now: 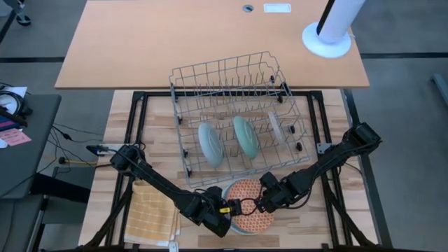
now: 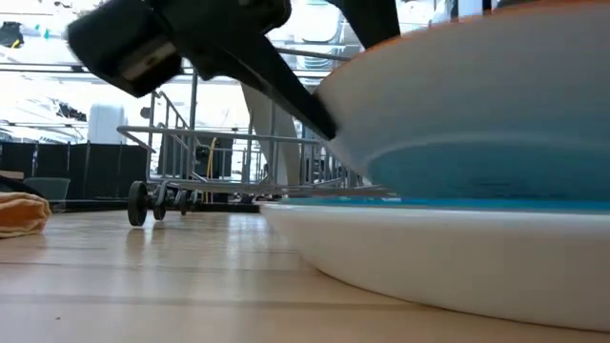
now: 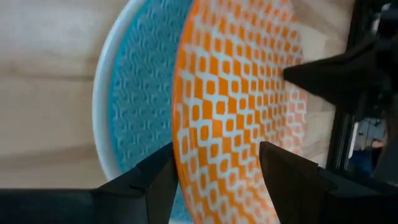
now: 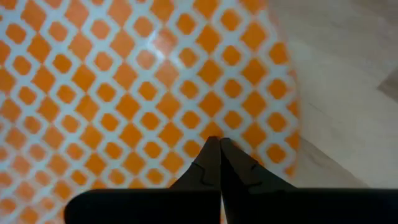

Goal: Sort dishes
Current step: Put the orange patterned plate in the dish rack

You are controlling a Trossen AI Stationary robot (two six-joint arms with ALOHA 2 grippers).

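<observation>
We see a grey wire rack [image 1: 238, 119] at the frame's centre on a wooden table [image 1: 329, 217]. A yellow cloth [image 1: 150, 213] lies at lower left, a white lamp base [image 1: 326, 38] at upper right.

Both arms were dark and slender-jointed; the left gripper [image 1: 236, 207] carried a small yellow mark behind its jaws, and the right gripper [image 1: 260, 204] had plain black wedge-shaped fingers [image 4: 205, 171].
</observation>
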